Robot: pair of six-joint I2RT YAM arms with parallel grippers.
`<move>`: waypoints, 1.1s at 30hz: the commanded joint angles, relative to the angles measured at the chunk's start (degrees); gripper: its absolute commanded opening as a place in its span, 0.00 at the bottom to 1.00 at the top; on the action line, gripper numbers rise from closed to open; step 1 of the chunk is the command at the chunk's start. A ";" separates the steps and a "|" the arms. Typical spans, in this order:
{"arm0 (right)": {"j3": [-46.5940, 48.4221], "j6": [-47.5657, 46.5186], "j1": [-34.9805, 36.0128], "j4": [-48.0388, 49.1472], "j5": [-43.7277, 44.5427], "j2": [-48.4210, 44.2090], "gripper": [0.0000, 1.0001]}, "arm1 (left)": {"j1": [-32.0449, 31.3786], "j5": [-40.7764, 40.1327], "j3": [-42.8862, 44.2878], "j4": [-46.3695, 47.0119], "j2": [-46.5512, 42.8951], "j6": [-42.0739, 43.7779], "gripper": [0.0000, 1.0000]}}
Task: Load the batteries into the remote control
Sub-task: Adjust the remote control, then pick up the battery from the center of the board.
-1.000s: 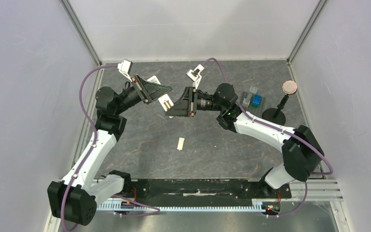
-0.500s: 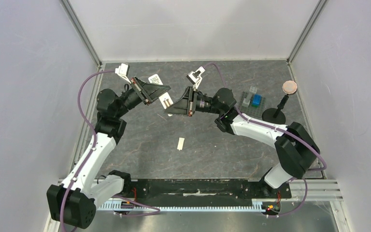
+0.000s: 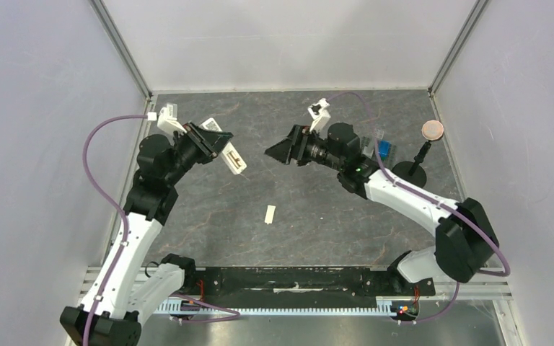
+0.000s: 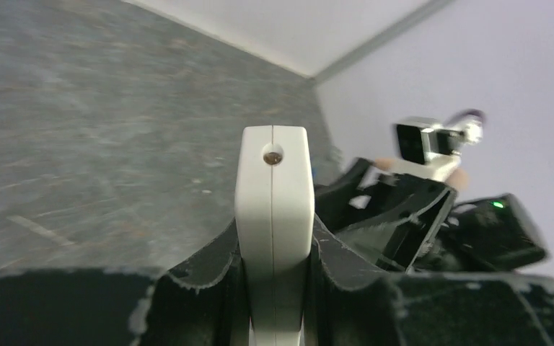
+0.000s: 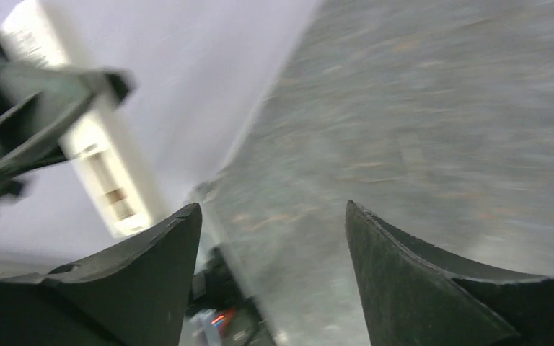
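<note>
My left gripper (image 3: 216, 143) is shut on the slim white remote control (image 3: 232, 158) and holds it above the table at the back left. In the left wrist view the remote (image 4: 274, 194) stands edge-on between the jaws. My right gripper (image 3: 275, 152) is open and empty, raised to the right of the remote with a gap between them. It also shows in the left wrist view (image 4: 404, 220). The right wrist view (image 5: 270, 216) shows the remote (image 5: 108, 180) at the left, with its open compartment facing the camera. No loose batteries show in any view.
A small plain white cover piece (image 3: 270, 214) lies flat on the table's middle. Blue and grey blocks (image 3: 379, 148) stand at the back right, partly behind the right arm. A black stand with a round top (image 3: 417, 167) is at the far right.
The two grippers have drawn apart. My left gripper has carried the remote to the left and turned it. My right gripper has pulled back to the right, away from the remote.
</note>
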 commanded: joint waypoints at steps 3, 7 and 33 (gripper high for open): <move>1.87 -30.08 -1.66 -25.37 39.75 -1.75 0.65 | 0.12 -13.94 2.31 -11.21 -2.98 11.18 0.02; 3.97 -37.25 -5.54 -27.54 45.77 2.52 0.60 | 0.08 -11.98 1.96 -10.05 -2.49 10.33 0.02; 17.32 -3.60 -14.86 -42.78 52.61 25.53 0.54 | 0.10 -10.04 1.34 -6.66 1.51 8.24 0.02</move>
